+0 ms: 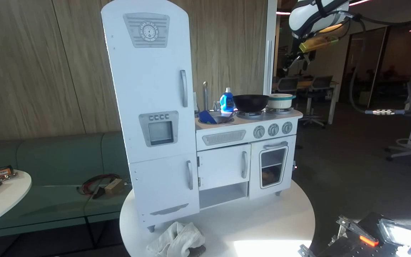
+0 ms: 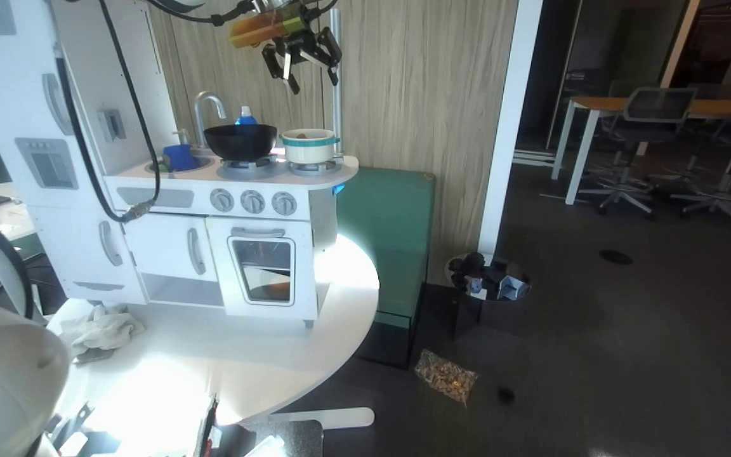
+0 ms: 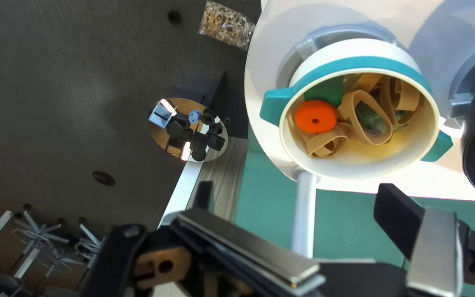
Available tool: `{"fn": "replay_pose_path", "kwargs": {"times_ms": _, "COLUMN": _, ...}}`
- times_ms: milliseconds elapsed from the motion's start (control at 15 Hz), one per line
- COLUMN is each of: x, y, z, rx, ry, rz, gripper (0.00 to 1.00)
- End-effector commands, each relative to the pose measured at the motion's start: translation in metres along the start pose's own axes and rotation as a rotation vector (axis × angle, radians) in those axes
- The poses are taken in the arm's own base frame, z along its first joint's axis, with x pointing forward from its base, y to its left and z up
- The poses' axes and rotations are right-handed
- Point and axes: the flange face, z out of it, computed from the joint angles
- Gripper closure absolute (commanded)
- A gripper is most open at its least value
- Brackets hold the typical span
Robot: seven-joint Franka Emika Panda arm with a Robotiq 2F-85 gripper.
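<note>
My gripper (image 2: 313, 82) is open and empty, high above the toy stove; it also shows in an exterior view (image 1: 295, 61). In the wrist view, its fingers (image 3: 297, 202) are spread wide with nothing between them. Nearest is a white pot with a teal band (image 3: 357, 62), resting on a burner; it shows in both exterior views (image 1: 279, 103) (image 2: 309, 152). The pot holds an orange disc (image 3: 316, 116) with a small hole and several tan ribbon-like loops (image 3: 346, 108). Something green lies among them, partly hidden. The gripper touches nothing.
A black wok (image 2: 240, 143) sits on the burner beside the pot. A blue bottle (image 1: 227, 101), a faucet (image 2: 208, 111) and a sink with a blue item (image 1: 206, 117) stand farther along. A tall toy fridge (image 1: 155, 85) adjoins. A white cloth (image 1: 177, 240) lies on the round table (image 1: 262, 221).
</note>
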Motion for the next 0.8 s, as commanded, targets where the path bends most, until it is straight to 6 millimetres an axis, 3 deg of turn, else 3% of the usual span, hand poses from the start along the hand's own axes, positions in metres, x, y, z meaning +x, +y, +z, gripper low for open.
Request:
{"fn": "replay_pose_path", "kwargs": {"times_ms": 0, "x": 0.041, "y": 0.012, "z": 0.020, "rx": 0.036, "ry": -0.071, "rz": -0.013, "gripper": 0.00}}
{"fn": "replay_pose_path", "kwargs": {"times_ms": 400, "x": 0.062, "y": 0.032, "z": 0.039, "rx": 0.138, "ry": -0.262, "rz": -0.017, "gripper": 0.00}}
{"fn": "replay_pose_path", "kwargs": {"times_ms": 733, "x": 0.078, "y": 0.038, "z": 0.043, "rx": 0.264, "ry": -0.298, "rz": 0.006, "gripper": 0.00}}
